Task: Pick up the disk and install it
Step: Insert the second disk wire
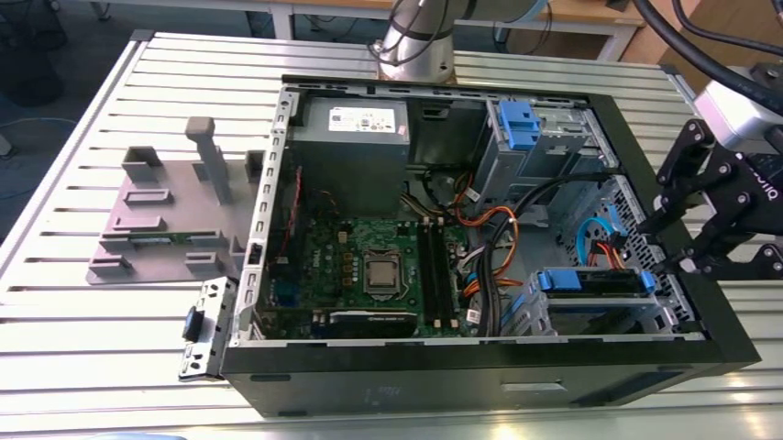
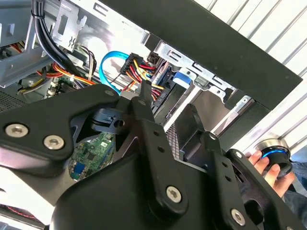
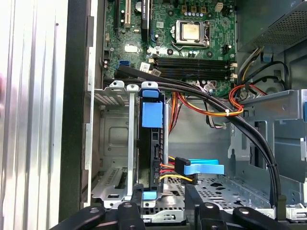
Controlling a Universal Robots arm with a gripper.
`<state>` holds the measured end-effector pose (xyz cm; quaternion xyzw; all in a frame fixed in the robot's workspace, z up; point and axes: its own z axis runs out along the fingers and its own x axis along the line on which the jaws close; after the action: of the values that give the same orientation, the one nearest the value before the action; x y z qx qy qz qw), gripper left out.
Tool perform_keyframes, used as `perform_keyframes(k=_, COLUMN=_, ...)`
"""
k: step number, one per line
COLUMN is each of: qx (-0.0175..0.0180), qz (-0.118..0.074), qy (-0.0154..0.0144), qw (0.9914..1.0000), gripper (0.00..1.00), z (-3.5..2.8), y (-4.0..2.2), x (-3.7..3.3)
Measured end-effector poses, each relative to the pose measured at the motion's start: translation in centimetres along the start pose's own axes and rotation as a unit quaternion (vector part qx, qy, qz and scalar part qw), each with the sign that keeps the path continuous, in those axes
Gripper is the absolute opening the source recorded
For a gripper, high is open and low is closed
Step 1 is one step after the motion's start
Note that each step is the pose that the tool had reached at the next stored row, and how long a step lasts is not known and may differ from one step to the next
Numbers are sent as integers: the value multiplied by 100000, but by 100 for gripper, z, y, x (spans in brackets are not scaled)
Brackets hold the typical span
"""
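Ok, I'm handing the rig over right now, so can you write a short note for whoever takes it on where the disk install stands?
Gripper: hangs at the open computer case's wall on the exterior view's right, just over the drive cage. It is part open.
Disk: stands on edge in a slot of the cage, blue bracket on top, with red and yellow wires running to its side.
Done: the disk looks placed in the cage.
Left: check that it is fully seated, which I cannot tell.
Note: a person's hand rests on a round black-and-blue knob beside the case.
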<state>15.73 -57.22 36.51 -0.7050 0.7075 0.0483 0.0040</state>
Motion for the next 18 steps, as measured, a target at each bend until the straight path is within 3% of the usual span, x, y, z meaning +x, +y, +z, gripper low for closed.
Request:
perform_keyframes(k=3, qx=4, qz=-2, qy=13, qw=100000, gripper=47, z=0, y=21, x=-1)
perform_keyframes(k=7, qx=12, qz=-4, qy=8, qw=100000, gripper=47, z=6, y=107, x=-1)
perform_keyframes(k=13, qx=-12, qz=-298, qy=94, qw=100000, gripper=47, z=15, y=152, x=-75)
perform_keyframes(k=18, qx=-15, qz=-389, qy=85, qw=99999, gripper=47, z=25, y=222, x=-76)
